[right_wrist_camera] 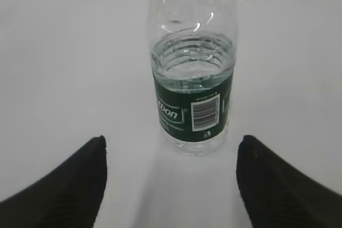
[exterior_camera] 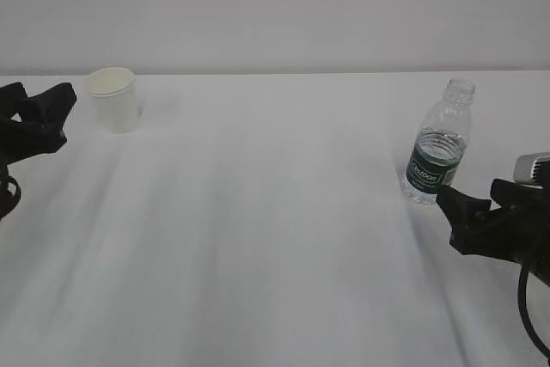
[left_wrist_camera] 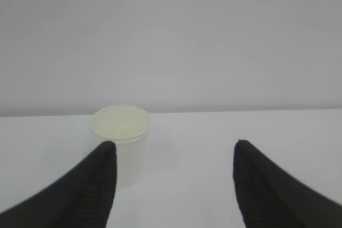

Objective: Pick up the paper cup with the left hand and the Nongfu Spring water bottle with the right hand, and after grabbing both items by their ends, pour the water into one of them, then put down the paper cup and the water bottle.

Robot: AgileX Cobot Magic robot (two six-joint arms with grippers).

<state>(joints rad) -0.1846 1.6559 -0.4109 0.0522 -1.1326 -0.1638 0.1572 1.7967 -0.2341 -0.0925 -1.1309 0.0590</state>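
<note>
Paper cup (exterior_camera: 114, 99) far left and Nongfu Spring water bottle (exterior_camera: 438, 148) right stand ungrasped; both my grippers, left hand (exterior_camera: 39, 118) and right hand (exterior_camera: 468, 212), are spread apart, so next I must advance and close.

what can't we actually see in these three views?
- Paper cup: lower left side hidden by a left end effector finger in the left wrist view; whether it holds anything is unclear.
- Water bottle: neck cut off by the right wrist view's top edge.
- Right end effector: partly hides the bottle's base in the exterior view.

Matte black ribbed pincer (right_wrist_camera: 171, 180) fingers; silver-grey module (exterior_camera: 533, 168); black cable (exterior_camera: 526, 302).
</note>
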